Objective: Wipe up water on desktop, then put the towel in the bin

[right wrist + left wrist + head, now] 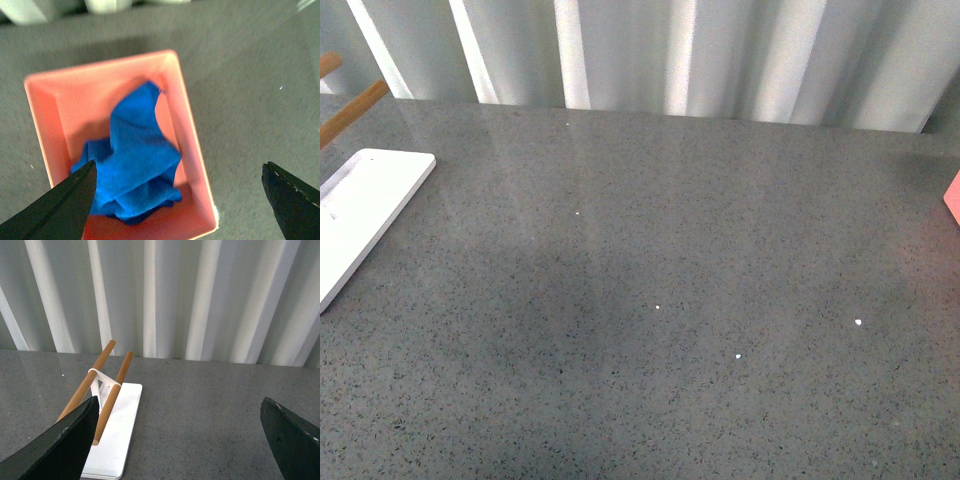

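Note:
In the right wrist view the blue towel [134, 165] lies crumpled inside the pink bin [45, 130], which rests on the speckled grey desktop [250, 90]. My right gripper [180, 200] hangs open above the bin, its fingers spread wide with nothing between them. My left gripper [180, 440] is open too, facing the white board with its wooden rack. In the front view the desktop [650, 300] shows neither arm; only a corner of the bin [953, 197] peeks in at the right edge.
A white board [365, 215] carrying a rack of two wooden bars [107, 390] stands at the desktop's left. A pleated grey curtain [670, 50] runs behind the far edge. A few tiny white specks [738, 356] dot the surface.

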